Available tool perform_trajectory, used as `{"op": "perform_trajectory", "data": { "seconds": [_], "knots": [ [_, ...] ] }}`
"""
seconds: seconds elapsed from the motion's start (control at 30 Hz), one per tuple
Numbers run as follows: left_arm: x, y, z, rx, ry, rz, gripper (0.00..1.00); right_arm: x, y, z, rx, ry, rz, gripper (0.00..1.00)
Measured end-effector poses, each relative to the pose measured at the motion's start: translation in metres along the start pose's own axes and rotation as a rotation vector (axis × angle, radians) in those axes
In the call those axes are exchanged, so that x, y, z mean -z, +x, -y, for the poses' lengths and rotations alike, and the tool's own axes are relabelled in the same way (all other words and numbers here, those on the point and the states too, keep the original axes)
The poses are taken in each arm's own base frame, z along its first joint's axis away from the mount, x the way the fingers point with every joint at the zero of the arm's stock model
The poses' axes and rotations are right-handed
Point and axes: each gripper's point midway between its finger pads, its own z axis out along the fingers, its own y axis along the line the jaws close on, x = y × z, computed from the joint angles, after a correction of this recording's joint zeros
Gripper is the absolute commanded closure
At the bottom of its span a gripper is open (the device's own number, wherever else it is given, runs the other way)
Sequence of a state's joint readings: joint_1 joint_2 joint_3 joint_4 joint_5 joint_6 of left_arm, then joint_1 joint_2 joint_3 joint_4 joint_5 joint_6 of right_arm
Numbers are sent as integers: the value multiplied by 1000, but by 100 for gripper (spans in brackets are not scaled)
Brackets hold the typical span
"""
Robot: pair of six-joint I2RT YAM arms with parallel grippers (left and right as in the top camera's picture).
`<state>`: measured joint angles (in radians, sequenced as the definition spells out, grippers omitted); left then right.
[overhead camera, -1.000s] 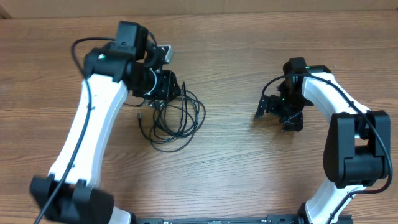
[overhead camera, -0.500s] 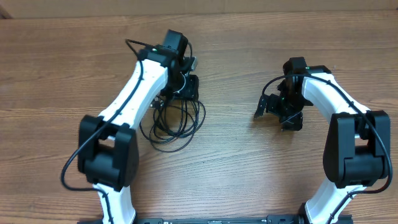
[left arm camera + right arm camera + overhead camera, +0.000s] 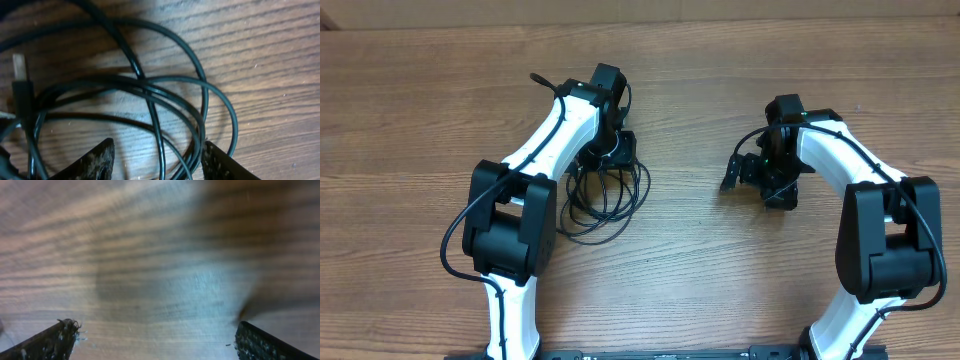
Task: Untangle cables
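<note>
The cables (image 3: 608,198) lie as one tangled bundle of thin black loops on the wooden table, left of centre. My left gripper (image 3: 613,152) hovers low over the bundle's upper edge. In the left wrist view its two fingertips (image 3: 96,161) stand apart, and several strands (image 3: 145,85) run across the gap without being pinched. A black plug with a metal tip (image 3: 21,92) rests at the left of that view. My right gripper (image 3: 752,185) is out to the right, well away from the cables, open wide (image 3: 155,342) above bare wood.
The wooden table (image 3: 690,270) stretches around both arms. The left arm's white links (image 3: 550,140) arch over the area just left of the bundle. The thicker black wires fixed to the arms (image 3: 450,250) hang beside them.
The left arm has swung in from the left, and its gripper now sits farther right over the bundle with its jaws spread wider. The right gripper has shifted slightly left.
</note>
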<state>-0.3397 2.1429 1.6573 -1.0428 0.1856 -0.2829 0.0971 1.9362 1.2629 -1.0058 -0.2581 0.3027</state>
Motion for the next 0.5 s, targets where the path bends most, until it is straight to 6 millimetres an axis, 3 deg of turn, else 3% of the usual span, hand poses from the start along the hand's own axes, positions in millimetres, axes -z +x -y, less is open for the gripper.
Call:
{"op": "perform_trajectory", "data": {
  "seconds": [0.27, 0.5],
  "knots": [
    [0, 1, 0, 0, 0, -2, 42, 2, -32, -13, 38, -50, 128, 0],
    [8, -5, 3, -3, 5, 17, 41, 5, -48, -20, 57, -77, 196, 0]
  ]
}}
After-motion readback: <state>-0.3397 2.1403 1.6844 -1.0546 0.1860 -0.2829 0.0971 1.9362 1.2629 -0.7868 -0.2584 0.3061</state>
